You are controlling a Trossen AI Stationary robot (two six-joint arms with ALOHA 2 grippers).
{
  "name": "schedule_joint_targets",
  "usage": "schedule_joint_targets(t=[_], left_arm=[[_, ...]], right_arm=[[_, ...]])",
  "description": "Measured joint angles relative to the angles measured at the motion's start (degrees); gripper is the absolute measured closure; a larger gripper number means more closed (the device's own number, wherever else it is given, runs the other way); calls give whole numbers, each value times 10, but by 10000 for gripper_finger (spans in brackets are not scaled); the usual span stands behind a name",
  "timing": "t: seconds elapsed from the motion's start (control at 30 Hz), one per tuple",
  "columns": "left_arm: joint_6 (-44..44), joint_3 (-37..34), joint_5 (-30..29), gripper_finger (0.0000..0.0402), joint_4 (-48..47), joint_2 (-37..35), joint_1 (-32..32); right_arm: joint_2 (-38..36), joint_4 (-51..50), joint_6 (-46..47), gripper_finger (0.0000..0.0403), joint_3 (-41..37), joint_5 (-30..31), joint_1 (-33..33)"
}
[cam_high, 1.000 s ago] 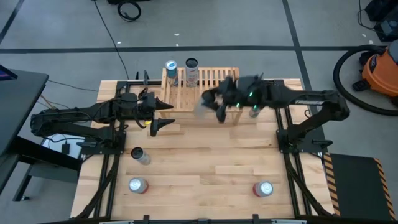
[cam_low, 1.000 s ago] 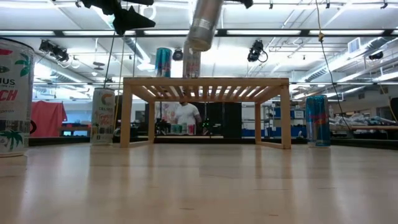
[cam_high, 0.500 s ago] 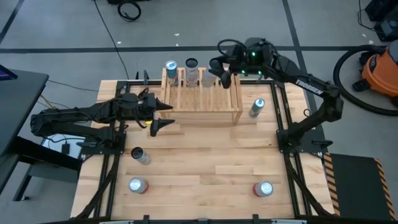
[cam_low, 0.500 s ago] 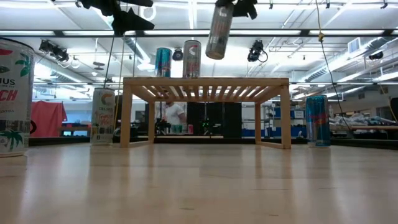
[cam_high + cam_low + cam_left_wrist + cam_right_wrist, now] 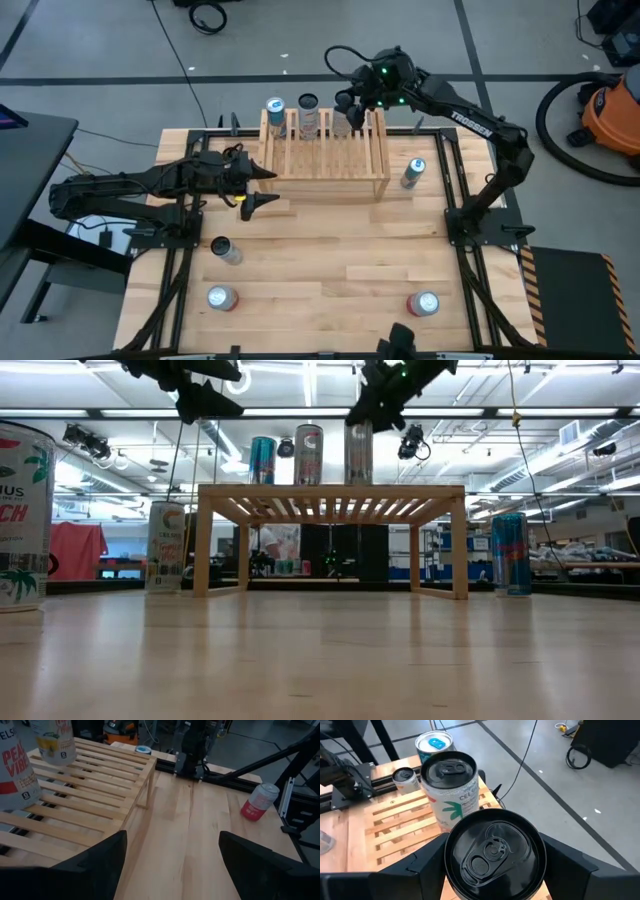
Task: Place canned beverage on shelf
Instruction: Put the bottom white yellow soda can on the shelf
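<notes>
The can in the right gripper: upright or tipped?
Upright: the can stands vertical on the shelf in the low view, right gripper around it.

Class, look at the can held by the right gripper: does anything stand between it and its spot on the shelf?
Nothing visible does. The right gripper holds the silver can upright, and its base looks level with the shelf top already, beside the white can and teal can, apart from both.

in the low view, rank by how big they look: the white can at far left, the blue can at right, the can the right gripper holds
1. White can, largest, though nearest the camera.
2. Blue can.
3. Silver can in the right gripper, on the shelf; close to the blue one.
</notes>
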Motion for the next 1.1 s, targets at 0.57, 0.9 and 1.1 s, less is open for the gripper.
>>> schedule_joint_targets(t=[0.57, 0.9, 1.1], left_arm=[[1, 0, 0, 83, -3, 0, 0], [1, 0, 0, 83, -4, 0, 0], [1, 0, 0, 83, -4, 0, 0]], right_arm=[[23, -5, -8, 131, 0, -8, -4], [22, -12, -4, 97, 0, -12, -4], [22, -11, -4, 86, 0, -13, -5]])
